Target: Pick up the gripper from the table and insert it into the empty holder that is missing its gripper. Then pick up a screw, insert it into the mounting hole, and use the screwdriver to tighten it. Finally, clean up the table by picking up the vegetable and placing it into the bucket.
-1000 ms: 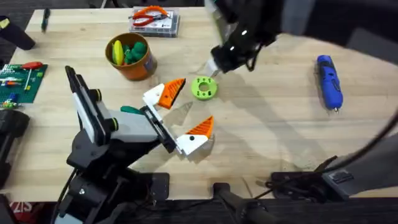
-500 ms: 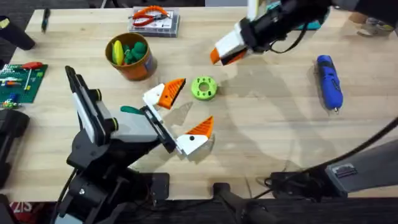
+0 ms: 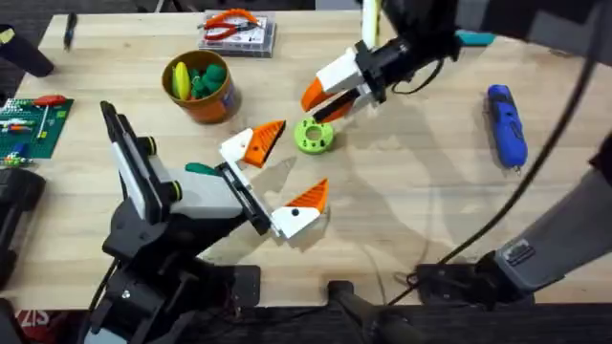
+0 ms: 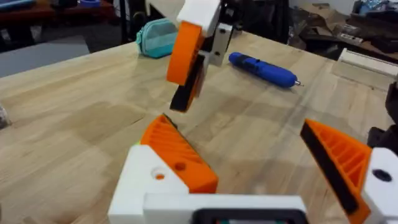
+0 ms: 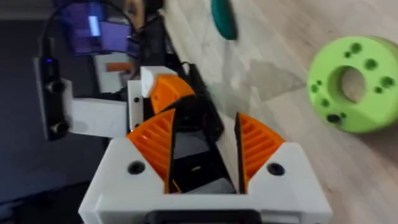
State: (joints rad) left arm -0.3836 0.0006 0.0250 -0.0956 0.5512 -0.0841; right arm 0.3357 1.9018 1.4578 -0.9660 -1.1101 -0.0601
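Note:
The lime-green ring (image 3: 314, 135) lies on the table (image 3: 411, 220) near its middle. My right gripper (image 3: 320, 103) hovers just above and behind it, tilted down, orange pads a little apart and open; its wrist view has the ring (image 5: 351, 84) off to one side of the pads (image 5: 155, 146). My left gripper (image 3: 296, 156) rests low and wide open just left of the vegetable, and sees the right gripper (image 4: 186, 74) ahead. The orange bucket (image 3: 201, 88) stands at the back left with yellow and green toys inside. The blue screwdriver (image 3: 507, 124) lies far right. The gripper finger is already in its holder on my left gripper, its screw hole still empty; a dark screw sits in the ring.
Orange-handled pliers on a parts box (image 3: 237, 31) sit at the back edge. A circuit board (image 3: 29, 119) lies at the left edge, a teal pouch (image 3: 475, 38) at the back right. The dark green vegetable (image 3: 201, 169) lies beside the left arm.
The right gripper lifted away from the ring toward the back right, then came back down and left to just above it. The left arm and the ring have not moved.

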